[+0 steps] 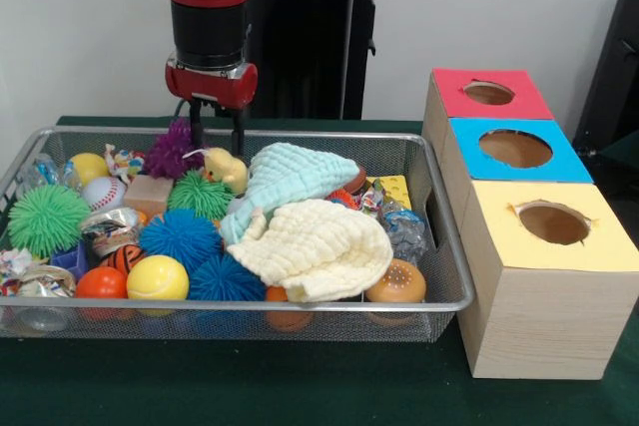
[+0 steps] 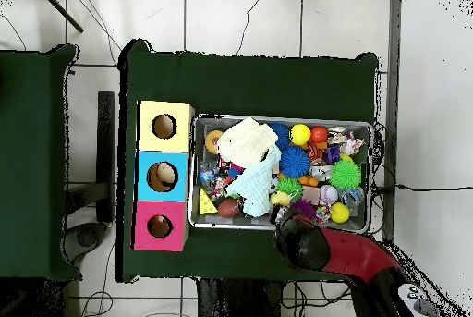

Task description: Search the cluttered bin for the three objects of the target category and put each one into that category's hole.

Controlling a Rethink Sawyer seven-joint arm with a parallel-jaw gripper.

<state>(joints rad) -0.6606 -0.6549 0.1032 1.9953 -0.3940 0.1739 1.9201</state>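
The bin (image 1: pixel 300 305) is a silver wire-mesh basket full of toys; it also shows in the overhead view (image 2: pixel 277 119). The hole (image 1: pixel 489 93) is in the red top of the farthest box, and shows in the overhead view too (image 2: pixel 159 226). My gripper (image 1: pixel 217 135) hangs over the bin's far edge, open and empty. Its fingertips are just above a purple spiky ball (image 1: pixel 170 153) and a pale yellow soft toy (image 1: pixel 228 168). In the overhead view the red arm (image 2: pixel 309 244) hides the gripper.
A pale blue cloth (image 1: pixel 295 175) and a cream cloth (image 1: pixel 315 246) cover the bin's middle. Green (image 1: pixel 45 218) and blue (image 1: pixel 180 236) spiky balls, a yellow ball (image 1: pixel 157 278), a baseball (image 1: pixel 103 193) and a bun toy (image 1: pixel 395 283) lie around. Blue-topped (image 1: pixel 514 150) and yellow-topped (image 1: pixel 552 223) boxes stand beside the red one.
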